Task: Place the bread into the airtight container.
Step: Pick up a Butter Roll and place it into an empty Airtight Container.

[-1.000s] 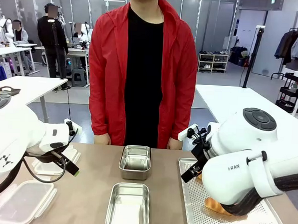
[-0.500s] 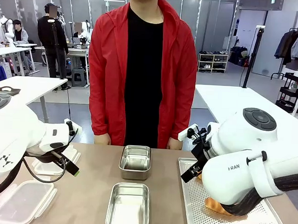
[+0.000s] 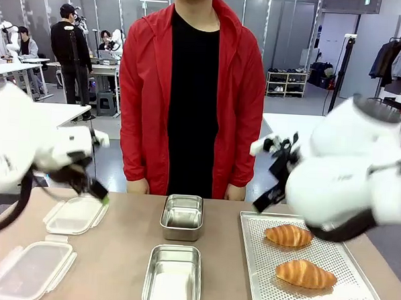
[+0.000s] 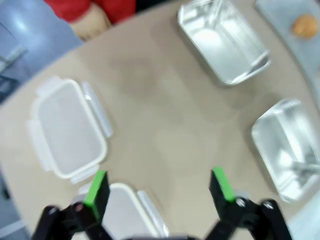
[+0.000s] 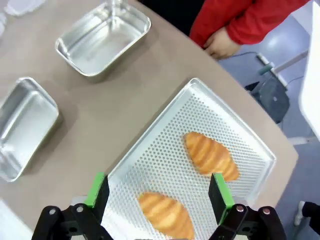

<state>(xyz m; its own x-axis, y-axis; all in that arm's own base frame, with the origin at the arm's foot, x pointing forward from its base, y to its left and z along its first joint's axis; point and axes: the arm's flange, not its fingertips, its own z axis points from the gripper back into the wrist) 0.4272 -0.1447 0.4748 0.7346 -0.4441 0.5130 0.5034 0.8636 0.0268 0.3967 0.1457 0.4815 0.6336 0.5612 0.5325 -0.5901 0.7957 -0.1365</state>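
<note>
left claw (image 4: 160, 187): apart, empty, over desk (image 4: 165, 125) | right claw (image 5: 159, 192): apart, empty, over tray (image 5: 160, 150) | two croissants (image 3: 289, 235) (image 3: 305, 273) on tray | two steel tins (image 3: 181, 216) (image 3: 172, 276) mid-desk

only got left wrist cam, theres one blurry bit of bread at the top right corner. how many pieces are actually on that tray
Observer: Two. The far croissant and the near croissant lie apart on the perforated tray, neither touching the other.
Operator: ok is the right arm already holding one of them
Observer: No. The right gripper hangs open above the tray with nothing between its fingers, and both croissants lie flat on the tray below it.
</note>
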